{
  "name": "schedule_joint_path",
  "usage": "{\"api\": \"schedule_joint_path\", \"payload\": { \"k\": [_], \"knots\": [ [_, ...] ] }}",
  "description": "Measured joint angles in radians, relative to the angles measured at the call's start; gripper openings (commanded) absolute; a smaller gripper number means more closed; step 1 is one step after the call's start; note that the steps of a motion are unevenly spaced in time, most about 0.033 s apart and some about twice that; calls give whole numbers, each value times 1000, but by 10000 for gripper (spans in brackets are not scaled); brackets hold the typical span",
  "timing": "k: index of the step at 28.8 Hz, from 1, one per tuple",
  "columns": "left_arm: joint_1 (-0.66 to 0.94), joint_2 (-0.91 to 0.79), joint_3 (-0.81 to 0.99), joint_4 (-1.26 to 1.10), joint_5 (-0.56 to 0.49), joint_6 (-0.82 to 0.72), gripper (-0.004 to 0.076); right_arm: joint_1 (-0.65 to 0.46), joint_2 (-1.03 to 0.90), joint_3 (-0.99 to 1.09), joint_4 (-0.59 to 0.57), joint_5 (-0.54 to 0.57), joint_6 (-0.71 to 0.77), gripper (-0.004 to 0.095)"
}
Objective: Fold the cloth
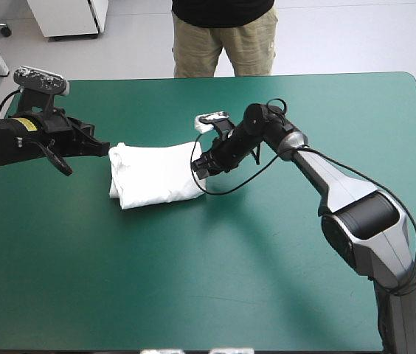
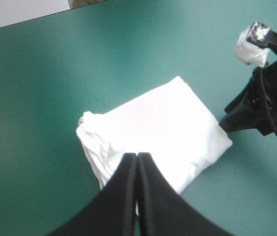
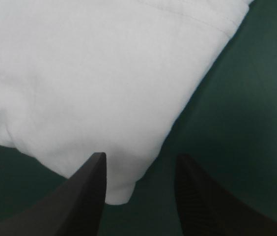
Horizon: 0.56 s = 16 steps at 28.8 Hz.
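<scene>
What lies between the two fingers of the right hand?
A corner of the T-shirt and bare teal-green cover, shown in the right wrist view.

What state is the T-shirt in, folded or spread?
Folded: the T-shirt is a compact rectangular bundle, with stacked layers showing at one end.

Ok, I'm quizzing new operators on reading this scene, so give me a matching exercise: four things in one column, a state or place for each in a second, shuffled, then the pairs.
1. left black fin-fingered end effector
2. right black fin-fingered end effector
3. white short-sleeved T-shirt
4. teal-green table cover

A. fingers standing apart
B. folded into a bundle
C. spread flat beneath the bundle
D. fingers met in one pointed arch

Pairs: 1-D, 2-A, 3-B, 4-C
</scene>
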Motion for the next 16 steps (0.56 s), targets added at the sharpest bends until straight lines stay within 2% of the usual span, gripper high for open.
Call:
{"api": "schedule_joint_path", "payload": {
  "k": [1, 4, 9, 11, 14, 16],
  "knots": [
    [0, 0, 0, -3, 0, 0, -9, -16, -7, 64, 67, -52, -46, 430],
    [0, 0, 0, -4, 0, 0, -9, -28, 6, 130, 178, -115, -112, 430],
    [0, 0, 0, -5, 0, 0, -9, -29, 48, 144, 319, -144, -206, 406],
    [0, 0, 0, -5, 0, 0, -9, -29, 56, 144, 357, -144, -232, 313],
    [0, 0, 0, -5, 0, 0, -9, -29, 59, 144, 365, -141, -254, -10],
    [0, 0, 0, -5, 0, 0, -9, -29, 56, 144, 353, -140, -258, 1]
  ]
}}
